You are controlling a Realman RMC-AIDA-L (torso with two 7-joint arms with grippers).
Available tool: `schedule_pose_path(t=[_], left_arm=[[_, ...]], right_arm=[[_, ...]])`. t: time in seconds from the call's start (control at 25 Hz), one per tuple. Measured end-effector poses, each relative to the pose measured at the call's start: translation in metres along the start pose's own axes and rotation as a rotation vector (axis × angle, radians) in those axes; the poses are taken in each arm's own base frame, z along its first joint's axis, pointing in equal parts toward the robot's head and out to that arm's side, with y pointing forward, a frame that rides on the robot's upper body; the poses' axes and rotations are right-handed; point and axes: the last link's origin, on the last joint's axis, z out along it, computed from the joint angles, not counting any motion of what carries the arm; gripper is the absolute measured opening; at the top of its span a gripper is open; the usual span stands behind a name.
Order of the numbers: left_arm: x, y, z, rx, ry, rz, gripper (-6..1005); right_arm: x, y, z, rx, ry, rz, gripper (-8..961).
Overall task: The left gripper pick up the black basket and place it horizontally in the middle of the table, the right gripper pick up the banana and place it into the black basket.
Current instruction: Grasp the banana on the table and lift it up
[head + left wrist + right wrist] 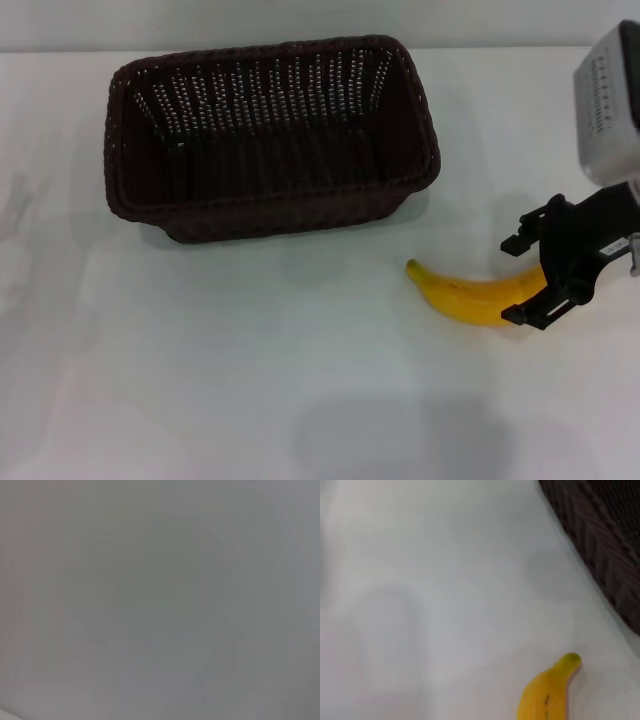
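Now the right gripper (533,278), black angular fingers spread wide, straddles the thick end of the curved yellow banana (470,293), one finger on each side, not yet clamped. Beyond the fingertips, apart from the fruit, the dark woven wicker basket (270,135) lies lengthwise on the white table (200,380), awaiting it. Left gripper: unseen.

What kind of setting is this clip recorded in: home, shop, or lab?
Most likely a lab or test bench, though little background shows. A plain white table holds only a black basket and one banana, with the right gripper open around the banana's end. The left gripper is out of view.
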Motion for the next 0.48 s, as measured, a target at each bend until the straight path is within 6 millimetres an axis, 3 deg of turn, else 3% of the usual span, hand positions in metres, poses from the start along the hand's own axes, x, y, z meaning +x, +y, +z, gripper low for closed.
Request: schedule_pose_path(t=[0.48], left_arm=[[0.004,0.0,0.005,0.003,0.018,-0.005,884]], right_arm=[[-0.009,0.001,0.018,0.028,0.097,-0.082,819]])
